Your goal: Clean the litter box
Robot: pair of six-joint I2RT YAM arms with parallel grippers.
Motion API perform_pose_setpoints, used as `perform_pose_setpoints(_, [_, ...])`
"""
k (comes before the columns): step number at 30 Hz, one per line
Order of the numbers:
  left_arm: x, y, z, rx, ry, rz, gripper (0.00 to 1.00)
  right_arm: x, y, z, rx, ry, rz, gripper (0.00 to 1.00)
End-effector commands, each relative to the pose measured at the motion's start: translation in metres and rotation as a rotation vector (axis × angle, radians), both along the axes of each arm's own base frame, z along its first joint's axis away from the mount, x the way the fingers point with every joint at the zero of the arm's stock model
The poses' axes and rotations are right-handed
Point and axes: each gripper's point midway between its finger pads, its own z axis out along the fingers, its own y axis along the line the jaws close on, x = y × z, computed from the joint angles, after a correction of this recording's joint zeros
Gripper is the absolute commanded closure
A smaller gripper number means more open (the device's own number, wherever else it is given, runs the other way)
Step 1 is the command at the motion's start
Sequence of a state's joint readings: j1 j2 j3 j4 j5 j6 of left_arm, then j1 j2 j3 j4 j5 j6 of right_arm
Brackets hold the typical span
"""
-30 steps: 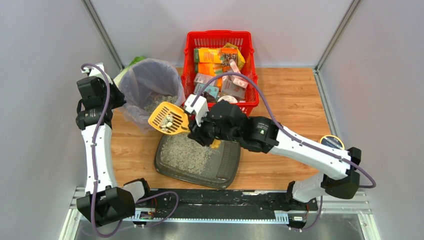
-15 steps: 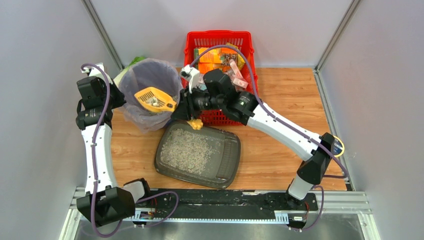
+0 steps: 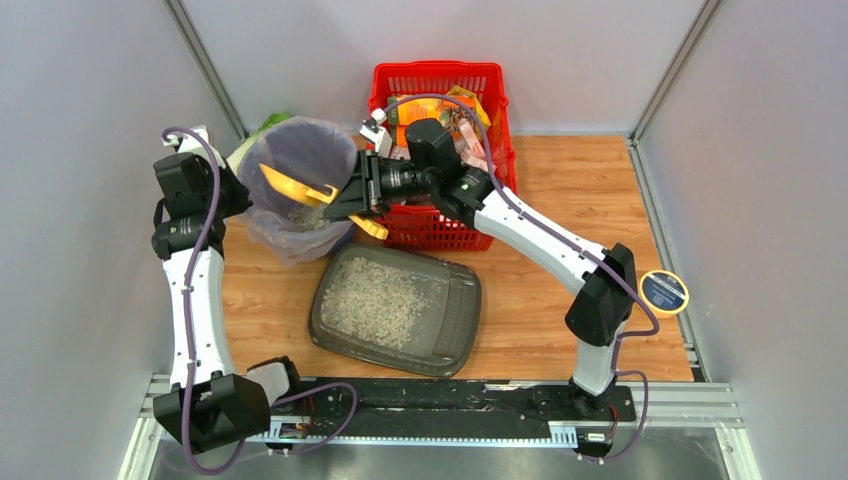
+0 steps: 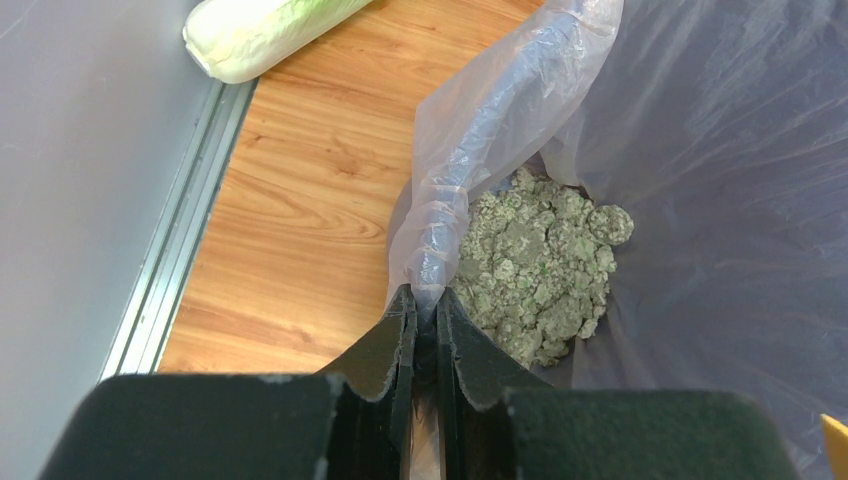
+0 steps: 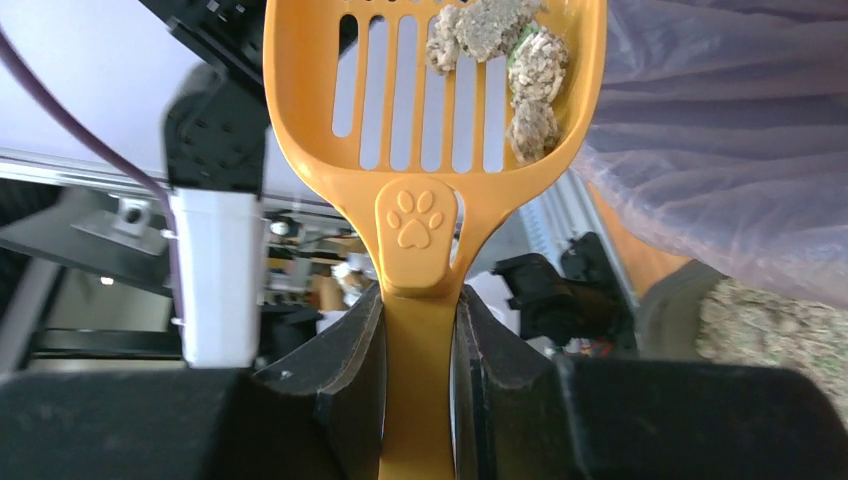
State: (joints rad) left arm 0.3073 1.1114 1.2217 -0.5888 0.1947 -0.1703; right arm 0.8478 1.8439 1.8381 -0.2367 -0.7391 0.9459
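The litter box (image 3: 452,318), a dark grey tray of pale litter, lies on the wooden table near the front. My right gripper (image 3: 358,198) is shut on the handle of a yellow slotted scoop (image 3: 291,187), which is tipped on its side over the bag-lined bin (image 3: 330,140). In the right wrist view the scoop (image 5: 430,100) still carries a few grey clumps (image 5: 525,85) against one side, with the gripper (image 5: 420,315) clamped just below the paw print. My left gripper (image 4: 428,302) is shut on the bag's rim (image 4: 470,170). Greenish-grey clumps (image 4: 540,260) lie in the bag's bottom.
A red mesh basket (image 3: 440,72) full of packets stands right behind the right wrist. A pale cabbage (image 4: 260,30) lies at the back left by the wall. A round yellow-rimmed disc (image 3: 664,291) sits at the right of the table. Grey walls enclose three sides.
My right arm has swung the loaded scoop from above the litter box to over the bin and tipped it onto its side. The left arm has not moved.
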Motion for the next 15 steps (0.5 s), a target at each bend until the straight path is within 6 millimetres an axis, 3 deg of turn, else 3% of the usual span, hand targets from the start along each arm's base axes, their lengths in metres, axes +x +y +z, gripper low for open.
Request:
perform_pose_setpoints(1, [-0.010,-0.030,-0.017,-0.067,0.059,-0.113,1.00,-0.001,-0.002,0.046,0.150,0.154,0.052,1.00])
perform_pose_setpoints(9, [-0.010,-0.029,-0.016,-0.066,0.055,-0.113,1.00,0.016,0.001,0.032,0.206,0.437,0.055,1.00])
perform_pose_setpoints(15, [-0.010,-0.030,-0.016,-0.066,0.053,-0.114,1.00,0.025,0.003,0.017,0.216,0.524,0.045,1.00])
